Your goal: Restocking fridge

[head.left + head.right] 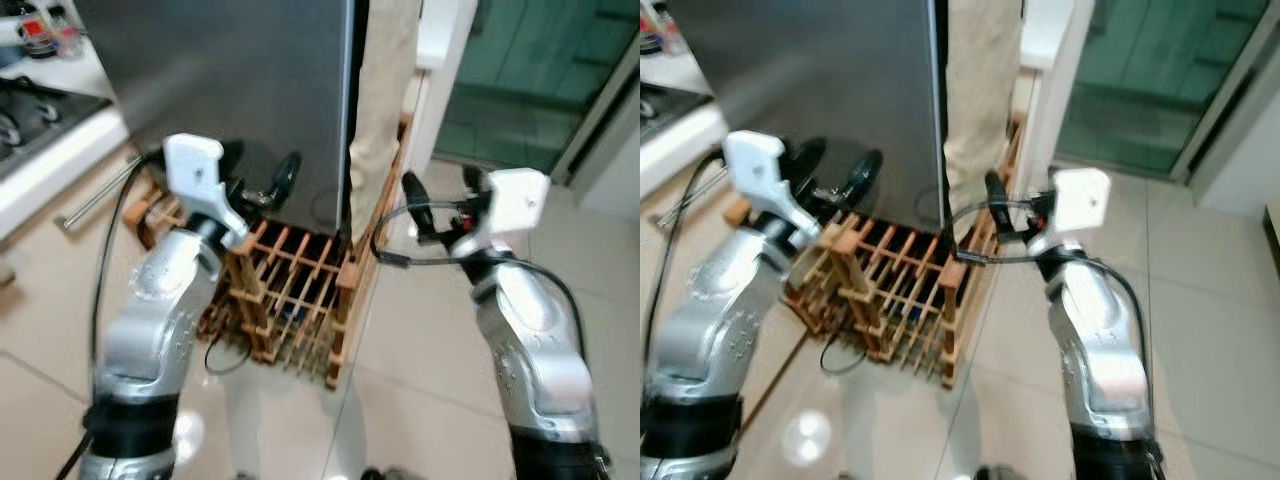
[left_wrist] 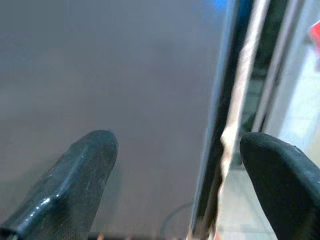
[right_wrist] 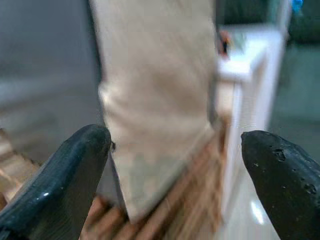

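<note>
The grey fridge door (image 1: 230, 90) stands shut straight ahead, its right edge running down the left wrist view (image 2: 220, 100). My left gripper (image 1: 258, 165) is held up close to the lower part of that door, open, with nothing between its fingers (image 2: 75, 180). My right gripper (image 1: 440, 190) is raised further right, open and empty, pointing at a beige cloth that hangs just past the fridge's edge. The pictures are blurred.
A wooden lattice rack (image 1: 290, 290) sits on the tiled floor at the fridge's foot, between my arms. A white counter with a hob (image 1: 50, 150) runs along the left. A white panel (image 1: 440, 60) and a green glass door (image 1: 530, 70) lie to the right.
</note>
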Motion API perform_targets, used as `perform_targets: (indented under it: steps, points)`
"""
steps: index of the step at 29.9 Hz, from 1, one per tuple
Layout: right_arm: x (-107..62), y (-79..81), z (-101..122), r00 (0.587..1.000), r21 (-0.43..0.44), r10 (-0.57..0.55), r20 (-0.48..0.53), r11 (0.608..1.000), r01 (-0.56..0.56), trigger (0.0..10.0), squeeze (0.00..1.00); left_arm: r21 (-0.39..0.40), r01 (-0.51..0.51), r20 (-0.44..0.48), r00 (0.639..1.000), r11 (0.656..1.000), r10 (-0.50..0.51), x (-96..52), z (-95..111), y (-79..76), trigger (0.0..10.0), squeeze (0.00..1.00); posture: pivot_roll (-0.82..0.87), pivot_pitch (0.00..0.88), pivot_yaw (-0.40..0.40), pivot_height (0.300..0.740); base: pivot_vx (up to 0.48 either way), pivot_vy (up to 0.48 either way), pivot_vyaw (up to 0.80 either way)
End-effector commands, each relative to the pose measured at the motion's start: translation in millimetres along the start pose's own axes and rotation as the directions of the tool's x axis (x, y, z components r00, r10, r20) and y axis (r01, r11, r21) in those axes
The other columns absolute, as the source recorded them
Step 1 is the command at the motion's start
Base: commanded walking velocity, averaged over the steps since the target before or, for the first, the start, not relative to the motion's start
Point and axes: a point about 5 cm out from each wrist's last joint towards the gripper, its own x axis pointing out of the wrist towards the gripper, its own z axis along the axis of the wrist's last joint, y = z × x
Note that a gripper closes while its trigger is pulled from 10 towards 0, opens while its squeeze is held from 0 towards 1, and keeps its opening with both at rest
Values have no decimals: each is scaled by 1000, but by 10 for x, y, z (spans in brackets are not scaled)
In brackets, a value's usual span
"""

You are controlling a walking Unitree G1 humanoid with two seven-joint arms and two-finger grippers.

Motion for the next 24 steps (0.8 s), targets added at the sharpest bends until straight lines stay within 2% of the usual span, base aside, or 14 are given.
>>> perform_targets:
  steps: [1, 2, 4, 6, 14, 18, 20, 24]
  points:
    - [54, -16, -32, 999, 27, -26, -33, 999, 27, 10000, 0, 25, 24, -12, 1000, 999, -24, 149, -17, -133, 10000, 0, -93, 0, 1, 727, 0, 0, 0]
    - [77, -7, -36, 999, 29, -25, -37, 999, 26, 10000, 0, 28, 26, -7, 1000, 999, -26, 191, -10, -157, 10000, 0, -92, 0, 0, 727, 0, 0, 0]
    - [215, 85, 21, 1000, 14, 14, -22, 1000, -14, 10000, 0, 35, 46, -17, 999, 998, -46, 393, -3, -244, 10000, 0, -98, 0, 0, 727, 0, 0, 0]
    - [291, 154, 75, 999, 5, 46, -18, 999, -46, 10000, 0, 36, 60, -18, 998, 998, -60, 499, 25, -288, 10000, 0, -103, 0, 5, 727, 0, 0, 0]
    - [316, 169, 85, 999, -4, 46, 4, 999, -46, 10000, 0, 9, 50, -23, 998, 999, -50, 557, 28, -270, 10000, 0, -113, 0, 21, 727, 0, 0, 0]
    - [372, 147, 69, 1000, 0, 26, -3, 1000, -26, 10000, 0, -10, 50, -32, 998, 999, -51, 650, 2, -315, 10000, 0, -103, 0, 19, 727, 0, 0, 0]
    - [407, 185, 48, 999, -3, 41, -8, 999, -41, 10000, 0, -13, 57, -36, 998, 998, -57, 757, -22, -402, 10000, 0, -109, 0, 21, 727, 334, 0, 0]
    - [429, 216, 45, 999, -15, 52, -5, 999, -52, 10000, 0, -9, 75, -4, 997, 997, -75, 783, 41, -417, 10000, 0, -111, 0, 26, 727, 460, 0, 0]
